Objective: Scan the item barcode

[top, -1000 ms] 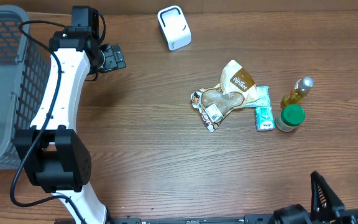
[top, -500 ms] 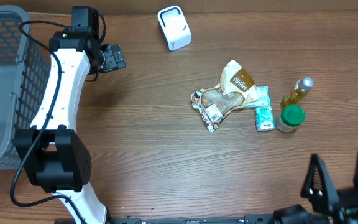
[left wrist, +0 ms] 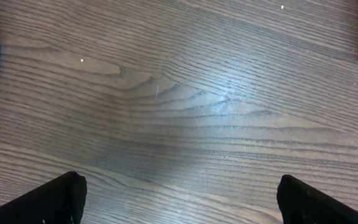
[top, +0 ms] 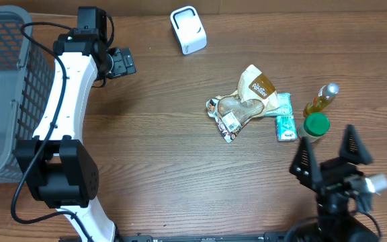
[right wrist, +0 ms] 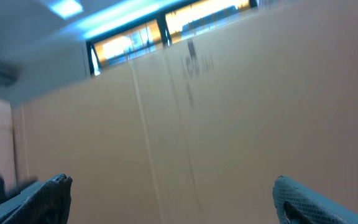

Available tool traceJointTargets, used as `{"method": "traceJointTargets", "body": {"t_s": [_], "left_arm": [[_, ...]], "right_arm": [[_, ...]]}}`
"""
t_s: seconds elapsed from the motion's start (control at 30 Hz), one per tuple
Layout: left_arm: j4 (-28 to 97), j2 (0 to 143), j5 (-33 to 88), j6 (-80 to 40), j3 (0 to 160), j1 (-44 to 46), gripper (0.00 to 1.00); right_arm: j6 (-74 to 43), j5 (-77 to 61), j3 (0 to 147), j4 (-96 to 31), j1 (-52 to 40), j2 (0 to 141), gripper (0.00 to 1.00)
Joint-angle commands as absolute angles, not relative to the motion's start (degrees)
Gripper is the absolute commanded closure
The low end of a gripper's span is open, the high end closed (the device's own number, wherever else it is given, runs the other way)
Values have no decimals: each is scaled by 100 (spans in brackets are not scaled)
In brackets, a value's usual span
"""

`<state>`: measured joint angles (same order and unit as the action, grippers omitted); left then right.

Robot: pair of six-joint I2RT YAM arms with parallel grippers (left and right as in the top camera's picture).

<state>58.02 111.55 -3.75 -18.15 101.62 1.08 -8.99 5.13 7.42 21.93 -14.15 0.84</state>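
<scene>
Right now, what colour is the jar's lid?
Green; the lid shows best in the overhead view.

Table (top: 166, 154) top is seen as brown wood w/ clear grain, smooth, semi-gloss where light is reflected. Basket (top: 5, 40) is made of matt grey plastic mesh. Scanner (top: 188, 30) is cased in smooth white plastic. Snack pouch (top: 244, 104) is formed of crinkled glossy film, partly transparent. Bottle (top: 320, 99) is clear & shiny; jar's green lid (top: 314, 125) looks plastic. Left arm (top: 62, 101) is shelled in smooth white plastic w/ matt black joints.
</scene>
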Motion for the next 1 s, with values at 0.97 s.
{"method": "traceJointTargets", "body": {"t_s": [0.97], "left_arm": [[5804,11128,-449,-1844,10237,119,0]], "right_arm": [[-919,93,45,-469,-1214,23,0]]}}
